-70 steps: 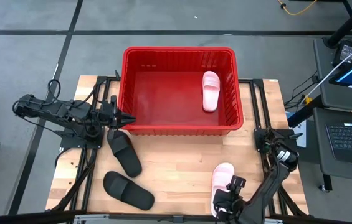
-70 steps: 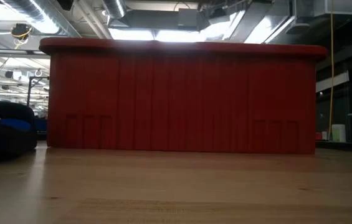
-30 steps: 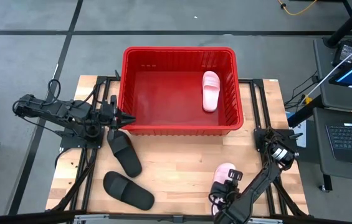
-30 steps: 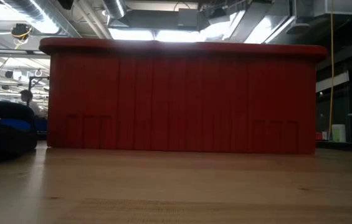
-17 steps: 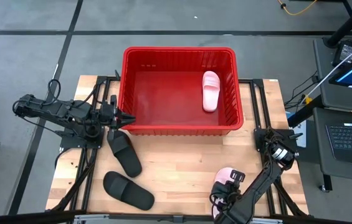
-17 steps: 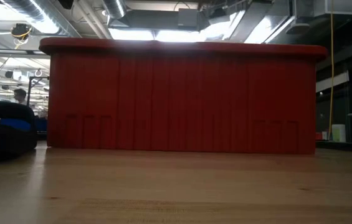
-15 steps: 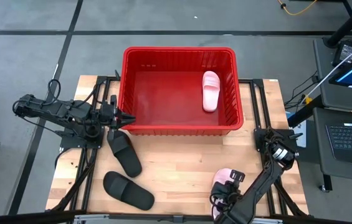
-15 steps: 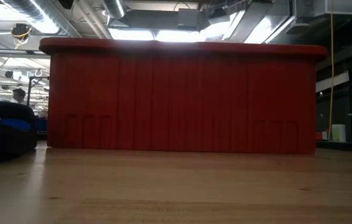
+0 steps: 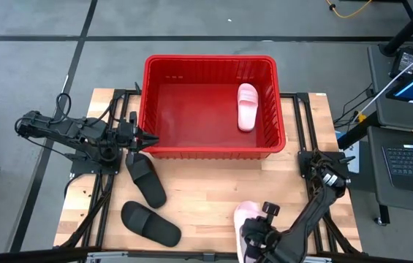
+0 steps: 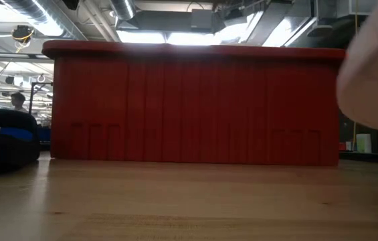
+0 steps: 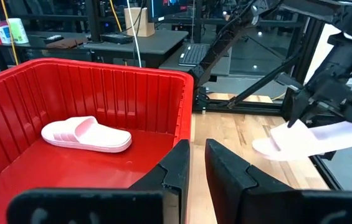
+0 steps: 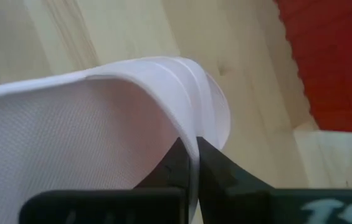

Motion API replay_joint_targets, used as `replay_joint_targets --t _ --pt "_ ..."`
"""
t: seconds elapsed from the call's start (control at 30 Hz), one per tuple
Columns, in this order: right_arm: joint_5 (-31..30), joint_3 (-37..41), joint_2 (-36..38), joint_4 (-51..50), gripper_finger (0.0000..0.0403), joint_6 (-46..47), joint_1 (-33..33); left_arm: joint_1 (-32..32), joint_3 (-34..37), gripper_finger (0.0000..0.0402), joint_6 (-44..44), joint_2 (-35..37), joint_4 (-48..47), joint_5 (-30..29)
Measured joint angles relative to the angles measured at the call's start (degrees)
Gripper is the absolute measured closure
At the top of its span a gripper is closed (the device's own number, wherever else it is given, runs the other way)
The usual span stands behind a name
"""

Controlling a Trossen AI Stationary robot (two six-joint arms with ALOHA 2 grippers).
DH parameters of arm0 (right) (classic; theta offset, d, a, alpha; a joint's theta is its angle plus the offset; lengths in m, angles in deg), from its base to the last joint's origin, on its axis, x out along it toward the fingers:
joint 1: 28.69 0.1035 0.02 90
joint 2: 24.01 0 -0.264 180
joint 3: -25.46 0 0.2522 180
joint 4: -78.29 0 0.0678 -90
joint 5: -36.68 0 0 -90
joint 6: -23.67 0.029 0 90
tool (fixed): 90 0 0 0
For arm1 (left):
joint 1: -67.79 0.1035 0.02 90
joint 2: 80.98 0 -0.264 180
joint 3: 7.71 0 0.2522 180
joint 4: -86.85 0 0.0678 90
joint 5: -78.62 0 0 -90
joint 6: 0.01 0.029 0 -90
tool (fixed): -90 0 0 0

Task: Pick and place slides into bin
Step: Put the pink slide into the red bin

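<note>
The red bin stands at the table's far middle, with one pink slide lying sole-down inside at its right. Two black slides lie sole-down on the wood at the near left. My right gripper is at the near edge, right of centre, shut on the second pink slide, which shows lifted in the left wrist view and the low view. My left gripper waits beside the bin's near left corner, with a narrow empty gap between its fingers. My right gripper pinches the pink slide's strap at its edge between its two fingers, one against the strap's meshed inner face, the other on the outside. The fingers slant down from above. The slide hangs clear of the table, roughly level.
Bare wood lies between the black slides and the held slide, in front of the bin's near wall. Dark frame rails run along the table's left and right sides. A desk with a laptop stands beyond the right edge.
My right gripper has risen and shifted toward the table's left, tipping as it went. The pink slide has come off the table with it and now shows at the upper right of the low view.
</note>
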Motion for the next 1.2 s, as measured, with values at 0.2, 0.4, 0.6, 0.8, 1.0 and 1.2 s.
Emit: replay_joint_targets --t 0.2,0.4,0.6,0.8,1.0,1.2 --pt "-3.63 -2.28 0.0 -0.04 0.039 -3.0 -0.26 -0.02 0.0 0.0357 0.04 -0.02 0.0 0.0" --pt "-8.13 -6.19 0.0 -0.12 0.039 -11.18 -1.86 0.0 0.0 0.0357 0.0 -0.01 0.0 0.0" --pt "-13.72 -11.33 0.0 -0.02 0.039 -22.33 -4.63 0.0 0.0 0.0357 0.04 -0.01 0.0 0.0" --pt "-16.5 -15.85 0.0 -0.02 0.039 -32.53 -8.42 -0.02 0.0 0.0355 0.0 -0.02 0.0 0.0" --pt "-21.13 -19.46 1.12 0.34 0.039 -43.7 -11.57 -0.02 0.0 0.0358 0.03 -0.01 0.0 0.0" --pt "-24.32 -19.21 5.97 -0.13 0.039 -46.74 -15.03 0.0 0.0 0.0357 0.02 0.0 0.04 0.0"
